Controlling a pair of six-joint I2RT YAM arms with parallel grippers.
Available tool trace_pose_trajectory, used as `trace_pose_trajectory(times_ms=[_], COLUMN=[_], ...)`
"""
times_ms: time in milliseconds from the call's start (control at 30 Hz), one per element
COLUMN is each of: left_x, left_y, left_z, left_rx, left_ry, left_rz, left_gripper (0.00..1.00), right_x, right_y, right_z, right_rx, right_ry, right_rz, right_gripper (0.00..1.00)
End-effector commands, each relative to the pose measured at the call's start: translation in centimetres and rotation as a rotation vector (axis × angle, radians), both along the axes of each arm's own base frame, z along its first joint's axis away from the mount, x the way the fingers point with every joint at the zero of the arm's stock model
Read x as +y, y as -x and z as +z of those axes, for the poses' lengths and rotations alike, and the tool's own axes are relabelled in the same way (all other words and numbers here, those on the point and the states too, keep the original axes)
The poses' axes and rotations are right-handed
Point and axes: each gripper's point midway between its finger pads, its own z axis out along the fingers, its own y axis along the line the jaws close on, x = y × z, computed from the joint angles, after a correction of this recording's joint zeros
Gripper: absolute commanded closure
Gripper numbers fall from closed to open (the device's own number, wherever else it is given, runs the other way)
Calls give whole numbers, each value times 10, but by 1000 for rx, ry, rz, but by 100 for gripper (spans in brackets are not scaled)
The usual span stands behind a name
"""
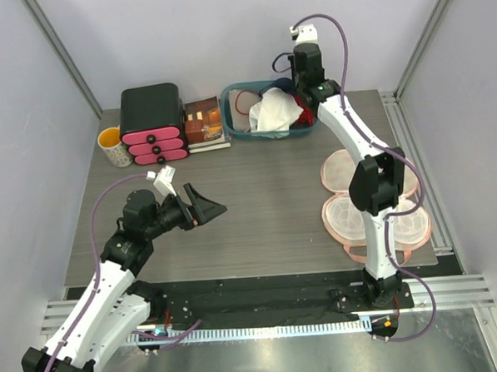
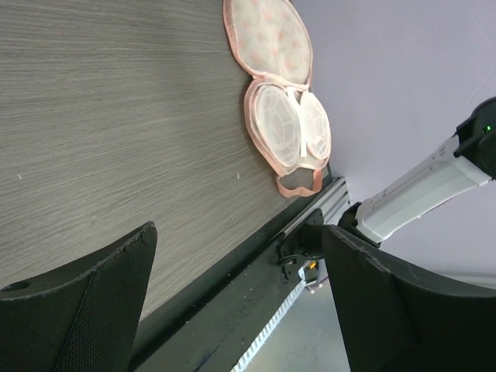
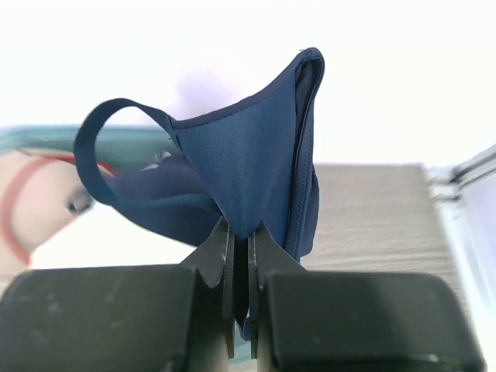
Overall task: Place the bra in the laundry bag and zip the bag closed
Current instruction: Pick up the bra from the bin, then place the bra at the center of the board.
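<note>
The right gripper [image 3: 240,232] has its jaws pressed nearly together on a fold of the navy bra [image 3: 248,147]. The bra is raised at the far edge of the table [image 1: 258,202], above the teal basket [image 1: 230,112], with one strap looping off to the side.

The laundry bag [image 1: 348,217] lies open along the right edge, its long axis running far to near. From the held bra it lies back toward the robot, partly under the right arm's own forearm. That arm is the nearer one, so the carry looks like a pull back and down.

The left gripper [image 1: 206,209] hangs wide open and empty over the left half of the table.

The top view places the bag and basket but hides the pinch. The right wrist view shows the pinch but not the bag. The left wrist view shows the bag's two open halves unobstructed.
</note>
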Motion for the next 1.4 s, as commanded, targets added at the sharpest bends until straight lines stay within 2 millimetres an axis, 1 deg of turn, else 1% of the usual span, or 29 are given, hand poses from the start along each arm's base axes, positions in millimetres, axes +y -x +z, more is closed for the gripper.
trace_pose_trajectory(times_ms=[0,67,133,167,200,233,267,300,333,367,400,433,467,500,533,600,700,833,867,900,933,1000,1067,1167,1200,1267,1300,1333,1367], left_x=[-5,-2,2,4,6,7,10,11,13,15,16,17,18,18,18,19,22,23,22,22,23,25,29,45,53,78,86,96,102], left_y=[5,7,8,8,8,9,11,12,12,15,17,18,19,21,22,23,21,19,19,18,18,17,16,10,12,5,12,11,12], left_z=[33,37,40,43,46,48,55,58,59,65,64,66,68,69,68,66,58,55,56,57,59,58,57,50,39,31,21,19,18], left_rx=[-71,-74,-75,-82,-90,-99,-123,-136,-141,-159,-155,-161,-163,-168,-168,-166,-147,-127,-122,-125,-126,-123,-120,-93,-47,-7,39,47,49], left_ry=[76,75,71,72,73,73,80,79,75,79,71,71,71,72,71,63,23,-3,3,3,4,-6,-18,-64,-95,-143,-174,-188,-199], left_rz=[-24,-12,14,23,38,42,50,56,68,70,70,73,72,69,69,70,75,83,82,83,85,101,124,229,269,422,448,507,535], left_gripper=[13,14,15,15,15,15,15,15,15,15,15,15,14,13,13,11,11,10,10,10,10,10,10,9,8,7,7,6,6], right_x=[17,21,42,39,41,60,58,59,76,80,73,88,90,79,91,92,73,49,42,37,35,39,53,103,132,166,186,207,220], right_y=[58,83,107,125,136,150,167,179,194,207,225,243,254,275,284,303,330,354,359,363,364,365,363,361,355,359,357,359,362], right_z=[133,155,162,180,186,183,198,201,195,196,199,185,177,184,152,130,96,73,78,72,71,52,42,12,-4,-31,-41,-68,-80], right_rx=[-217,-247,-255,-285,-297,-294,-319,-321,-305,-298,-287,-257,-241,-250,-190,-137,-67,-33,-43,-24,-13,72,119,164,183,225,232,301,338], right_ry=[21,15,11,-5,-16,-23,-44,-62,-64,-73,-83,-86,-89,-124,-139,-184,-220,-224,-232,-204,-185,-104,-72,-80,-99,-142,-170,-165,-191], right_rz=[-16,-23,4,-13,-19,14,14,-6,29,40,24,65,83,103,165,243,275,284,285,287,289,305,338,417,460,510,541,578,588], right_gripper=[99,99,99,99,99,99,99,99,99,99,99,99,99,99,99,99,99,99,99,99,99,99,99,98,95,82,61,52,46])
